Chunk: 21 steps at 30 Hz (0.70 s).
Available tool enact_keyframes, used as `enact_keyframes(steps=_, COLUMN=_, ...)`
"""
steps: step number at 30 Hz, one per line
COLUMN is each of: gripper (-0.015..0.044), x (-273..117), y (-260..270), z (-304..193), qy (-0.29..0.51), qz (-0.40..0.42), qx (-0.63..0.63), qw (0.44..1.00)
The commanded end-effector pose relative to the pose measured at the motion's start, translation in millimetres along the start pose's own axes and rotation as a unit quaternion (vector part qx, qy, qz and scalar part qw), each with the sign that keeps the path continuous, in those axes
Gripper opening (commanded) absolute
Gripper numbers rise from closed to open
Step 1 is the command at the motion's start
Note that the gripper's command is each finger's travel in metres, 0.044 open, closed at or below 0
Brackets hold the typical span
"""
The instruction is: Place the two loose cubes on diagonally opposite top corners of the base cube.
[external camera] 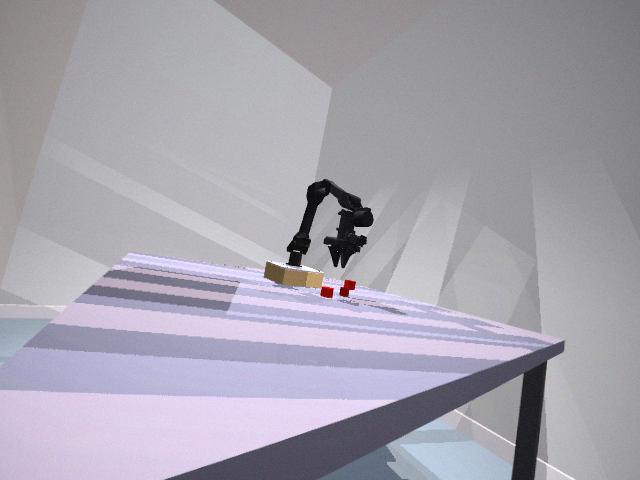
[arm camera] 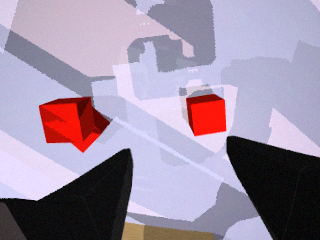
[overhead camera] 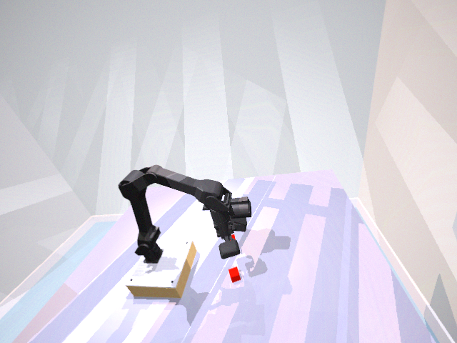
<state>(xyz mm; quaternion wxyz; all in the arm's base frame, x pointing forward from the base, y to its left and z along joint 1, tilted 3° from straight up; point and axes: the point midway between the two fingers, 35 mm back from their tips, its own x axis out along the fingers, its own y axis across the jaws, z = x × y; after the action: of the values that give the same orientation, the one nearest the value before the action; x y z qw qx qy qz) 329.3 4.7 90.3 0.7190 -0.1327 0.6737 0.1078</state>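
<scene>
One red cube (arm camera: pixel 60 122) (external camera: pixel 349 284) sits on the red base cube (arm camera: pixel 101 123) (external camera: pixel 344 292), offset to one side and turned relative to it. Most of the base cube is hidden under it in the wrist view. The other loose red cube (arm camera: pixel 209 118) (overhead camera: pixel 234 275) (external camera: pixel 326 292) rests on the table, apart from the stack. My gripper (arm camera: pixel 179 150) (external camera: pixel 339 266) is open and empty, above the cubes. In the wrist view the lone cube is ahead of the fingertips, nearer the right finger, and the stack is ahead and left. In the top view the gripper hides most of the stack.
The arm's base stands on a wooden block with a white top (overhead camera: pixel 169 266) (external camera: pixel 305 279), beside the cubes. Its edge also shows at the bottom of the wrist view. The striped table (overhead camera: pixel 317 295) (external camera: pixel 206 372) extends around them, and its near edge shows in the exterior view.
</scene>
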Motion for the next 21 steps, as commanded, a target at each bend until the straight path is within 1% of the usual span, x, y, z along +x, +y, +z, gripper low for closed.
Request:
enact_keyframes(steps=1, gripper=0.0265, x=-14, y=-33, z=-9, qy=-0.003, qz=-0.001, qx=-0.017, qw=1.0)
enact_keyframes(steps=6, gripper=0.0265, x=-14, y=-38, z=-11, qy=-0.003, qz=-0.001, qx=-0.02, qw=1.0)
enact_keyframes(steps=13, gripper=0.0265, x=45, y=-38, z=-11, qy=-0.002, qz=-0.001, qx=-0.02, qw=1.0)
enact_keyframes(steps=18, gripper=0.0265, x=47, y=-38, z=-11, qy=-0.002, qz=-0.001, qx=-0.02, qw=1.0)
enact_keyframes(steps=21, gripper=0.0265, x=58, y=-38, z=-11, qy=-0.002, qz=-0.001, qx=-0.02, qw=1.0)
